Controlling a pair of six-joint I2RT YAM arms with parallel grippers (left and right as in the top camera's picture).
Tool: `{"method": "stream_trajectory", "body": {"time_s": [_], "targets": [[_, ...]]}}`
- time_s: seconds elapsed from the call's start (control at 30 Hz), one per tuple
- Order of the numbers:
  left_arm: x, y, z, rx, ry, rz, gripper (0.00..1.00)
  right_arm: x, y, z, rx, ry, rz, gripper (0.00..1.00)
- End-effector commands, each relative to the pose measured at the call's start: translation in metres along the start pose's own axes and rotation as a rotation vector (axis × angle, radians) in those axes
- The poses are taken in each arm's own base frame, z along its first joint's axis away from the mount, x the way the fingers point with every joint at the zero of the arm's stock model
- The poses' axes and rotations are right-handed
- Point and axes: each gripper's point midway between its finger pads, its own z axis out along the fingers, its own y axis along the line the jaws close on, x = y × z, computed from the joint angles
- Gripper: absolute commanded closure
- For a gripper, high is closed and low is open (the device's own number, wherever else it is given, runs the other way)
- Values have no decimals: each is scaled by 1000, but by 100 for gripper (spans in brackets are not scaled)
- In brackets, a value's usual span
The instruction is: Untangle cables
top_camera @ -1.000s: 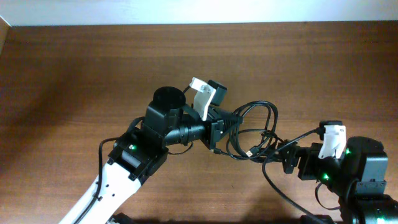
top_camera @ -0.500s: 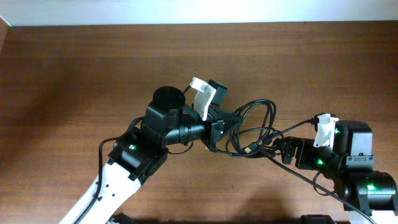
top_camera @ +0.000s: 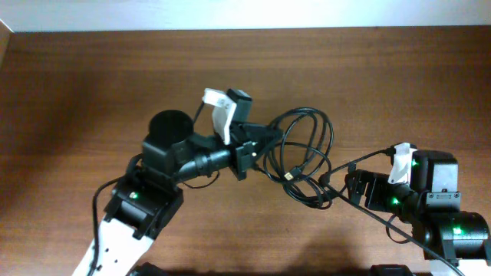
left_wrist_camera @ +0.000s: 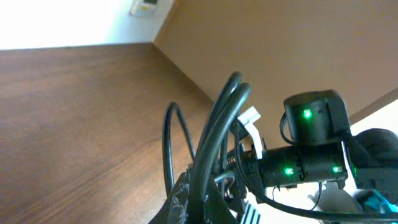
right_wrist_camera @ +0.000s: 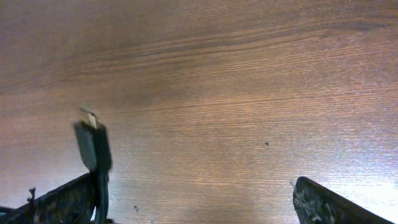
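Black cables (left_wrist_camera: 217, 124) pinched in left hand (top_camera: 257, 144); right hand (top_camera: 350, 185) spread, just beside.

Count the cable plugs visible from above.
2: a gold-tipped plug hanging in the middle of the cable tangle, and a dark plug beside the right claw. More may be hidden among the loops.

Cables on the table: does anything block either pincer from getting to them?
Nothing visible does. The left pincer grips the cables. The right pincer is open, with a plug beside one finger. Only bare table lies around them.
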Motion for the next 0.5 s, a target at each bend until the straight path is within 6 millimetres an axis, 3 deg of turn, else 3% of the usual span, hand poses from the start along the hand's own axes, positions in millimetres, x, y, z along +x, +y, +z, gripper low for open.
{"method": "stream_trajectory", "body": {"time_s": [0.0,0.27,0.47], "targets": [[-12,-9,-9,20,-30,7,100,-5,8,-4,-34,-11,12,1],[-12,-4,-9,-7,-33,-1,100,-4,22,-6,-113,-6,-4,1],[-12,1,-9,-35,-36,-8,100,-6,30,-18,-151,-53,-20,1]]}}
